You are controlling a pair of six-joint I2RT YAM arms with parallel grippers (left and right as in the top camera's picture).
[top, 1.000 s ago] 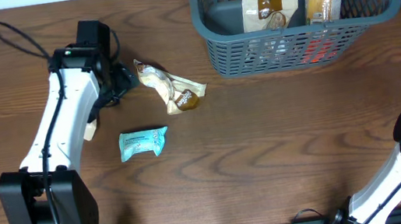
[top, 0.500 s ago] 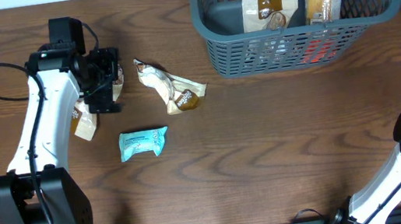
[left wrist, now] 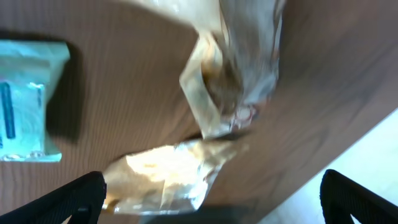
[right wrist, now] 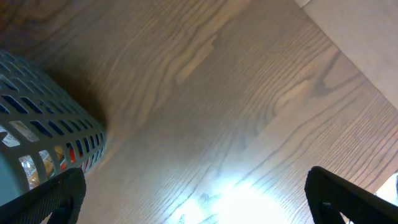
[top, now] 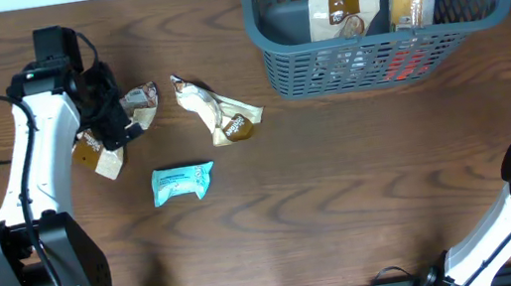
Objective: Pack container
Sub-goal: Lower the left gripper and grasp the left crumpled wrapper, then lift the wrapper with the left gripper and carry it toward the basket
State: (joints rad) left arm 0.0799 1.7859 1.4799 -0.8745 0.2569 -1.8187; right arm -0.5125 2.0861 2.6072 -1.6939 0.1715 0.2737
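Now, left gripper (top: 120, 117) hovers with jaws wide over a tan packet (left wrist: 168, 177), holding nothing; right gripper (right wrist: 193, 186), equally wide and empty, hangs near the basket (top: 364, 62), which stands at the far right of the table (top: 344, 201), well apart from that packet. Likely faults: crinkly film slipping from a shallow pinch, or the second packet (left wrist: 239, 68), touching the first, being dragged along on the lift
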